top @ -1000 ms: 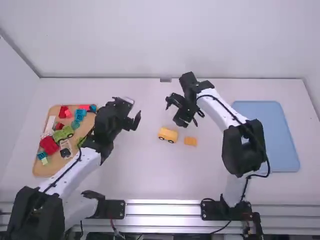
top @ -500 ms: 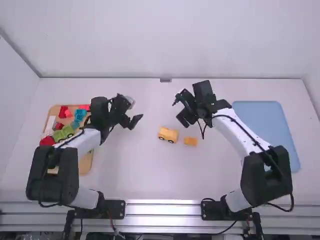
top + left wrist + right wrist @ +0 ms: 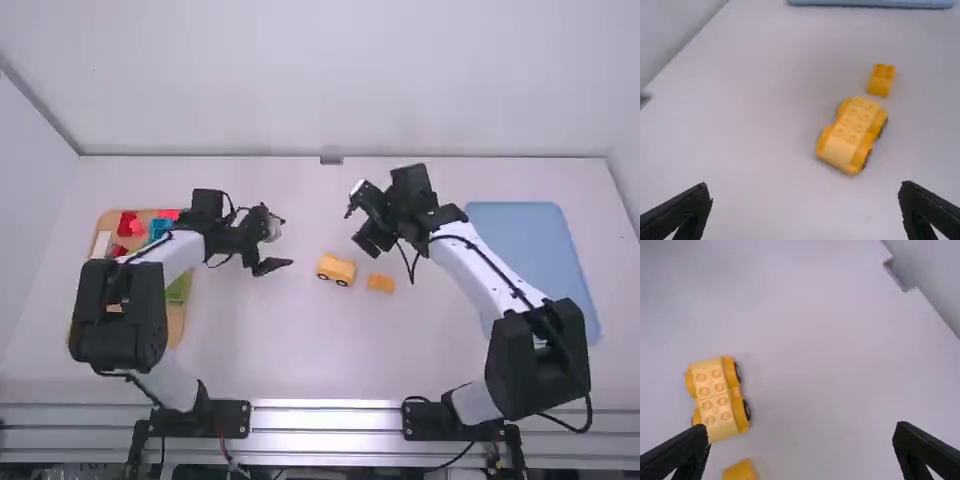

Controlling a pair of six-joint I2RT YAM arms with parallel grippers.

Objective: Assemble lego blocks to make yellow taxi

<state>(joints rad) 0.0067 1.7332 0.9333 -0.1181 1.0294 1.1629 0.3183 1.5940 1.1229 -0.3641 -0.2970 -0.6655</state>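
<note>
Both wide-jawed and empty, the left gripper (image 3: 804,184) and right gripper (image 3: 800,425) were moving, still clear of the small block (image 3: 381,283) right of the yellow car (image 3: 336,269).

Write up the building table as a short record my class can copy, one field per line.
Build: yellow car, on its wheels, studs on top
Loose piece: small yellow block, apart from the car, on its tray side
Left hand: open, empty
Right hand: open, empty
Far left: wooden board with coloured blocks
Far right: blue tray
</note>
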